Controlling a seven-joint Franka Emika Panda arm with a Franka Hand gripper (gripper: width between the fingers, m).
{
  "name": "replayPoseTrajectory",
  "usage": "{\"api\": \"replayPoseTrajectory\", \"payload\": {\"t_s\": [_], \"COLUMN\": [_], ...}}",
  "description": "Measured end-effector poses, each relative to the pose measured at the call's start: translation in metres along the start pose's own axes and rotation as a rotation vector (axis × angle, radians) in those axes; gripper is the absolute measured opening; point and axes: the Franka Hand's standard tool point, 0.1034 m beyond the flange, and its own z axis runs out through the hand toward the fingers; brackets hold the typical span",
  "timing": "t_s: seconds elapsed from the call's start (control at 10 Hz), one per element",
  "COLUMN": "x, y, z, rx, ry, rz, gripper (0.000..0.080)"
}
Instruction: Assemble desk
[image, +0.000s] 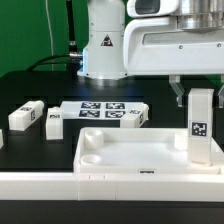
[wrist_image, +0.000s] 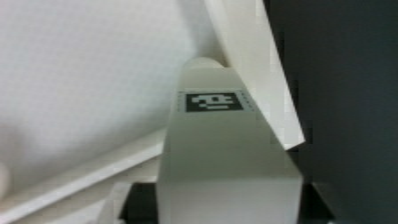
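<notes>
A robot gripper (image: 199, 96) is partly closed around a white leg (image: 200, 128), holding it upright on the desk slab (image: 120, 155), at its corner on the exterior view's right. A loose leg (image: 27, 116) lies well apart on the black counter (image: 30, 150).

The desk slab (image: 130, 155) is plain white. The upright leg (image: 200, 108) is white as well, bearing a small square tag (wrist_image: 215, 101), black with white marks. The first loose leg (image: 25, 117) and the second loose leg (image: 53, 122) are white with black-and-white tags. The marker board (image: 100, 112) is white, printed with black square patterns. The table (image: 25, 152) is black, the backdrop (image: 30, 30) green
</notes>
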Motion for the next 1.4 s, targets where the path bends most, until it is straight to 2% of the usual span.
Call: {"api": "replayPoseTrajectory", "payload": {"t_s": [0.4, 0.6, 0.7, 0.8, 0.9, 1.0, 1.1, 1.4], "x": [0.0021, 0.0019, 0.0015, 0.0012, -0.0001, -0.0022, -0.0022, -0.0019], "y": [0.0018, 0.0018, 0.0016, 0.0014, 0.0001, -0.0015, -0.0031, -0.0034], "z": [0.0003, 0.0006, 0.0011, 0.0015, 0.0025, 0.004, 0.0041, 0.0043], "rx": [0.008, 0.008, 0.008, 0.008, 0.008, 0.003, 0.002, 0.004], "ry": [0.001, 0.0, 0.0, -0.001, -0.002, -0.005, -0.008, -0.006], "rz": [0.306, 0.33, 0.303, 0.268, 0.241, 0.161, 0.08, -0.151], "gripper": [0.029, 0.029, 0.0364, 0.0558, 0.0558, 0.0622, 0.0641, 0.0648]}}
